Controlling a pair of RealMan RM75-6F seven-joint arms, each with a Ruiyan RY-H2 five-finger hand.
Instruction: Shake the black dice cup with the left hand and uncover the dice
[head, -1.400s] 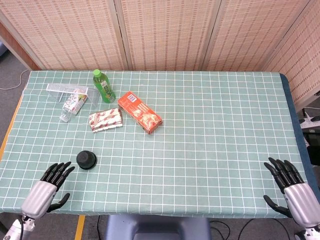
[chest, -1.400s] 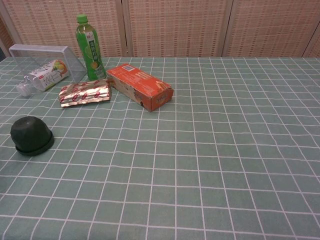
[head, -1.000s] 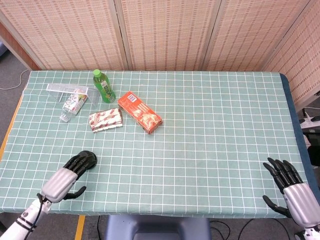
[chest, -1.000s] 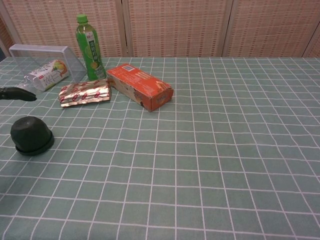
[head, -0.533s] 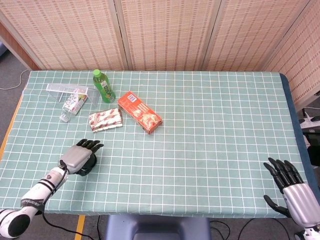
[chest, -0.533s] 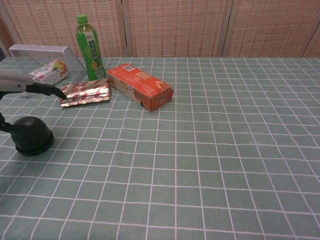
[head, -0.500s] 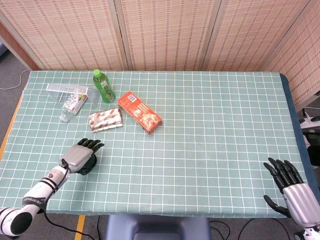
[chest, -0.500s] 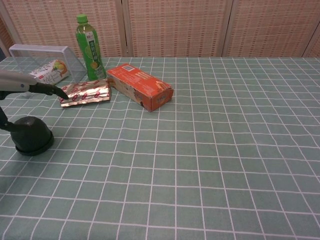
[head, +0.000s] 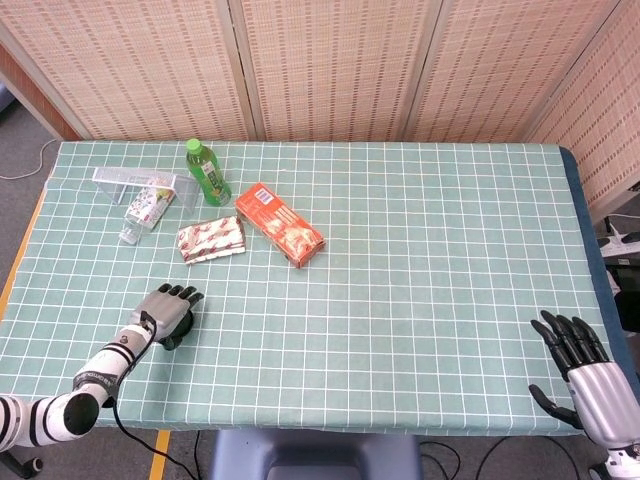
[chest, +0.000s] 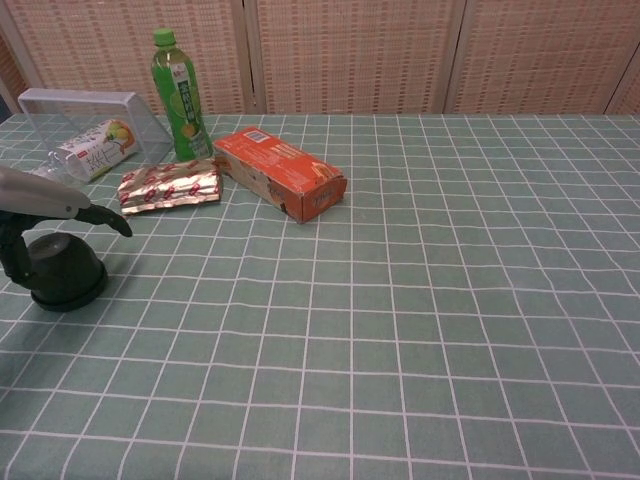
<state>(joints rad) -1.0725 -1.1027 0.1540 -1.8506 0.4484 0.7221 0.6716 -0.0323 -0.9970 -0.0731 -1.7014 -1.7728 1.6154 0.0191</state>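
My left hand (head: 168, 311) lies over the black cup (chest: 62, 270) near the table's (head: 420, 260) front left edge, palm above it and fingers (chest: 105, 219) stretched past the top; I cannot tell whether it grips. My right hand (head: 583, 372) waits at the front right corner, fingers spread wide, holding nothing. The table wears a green checked cloth (woven screens (head: 330, 65) stand behind it).
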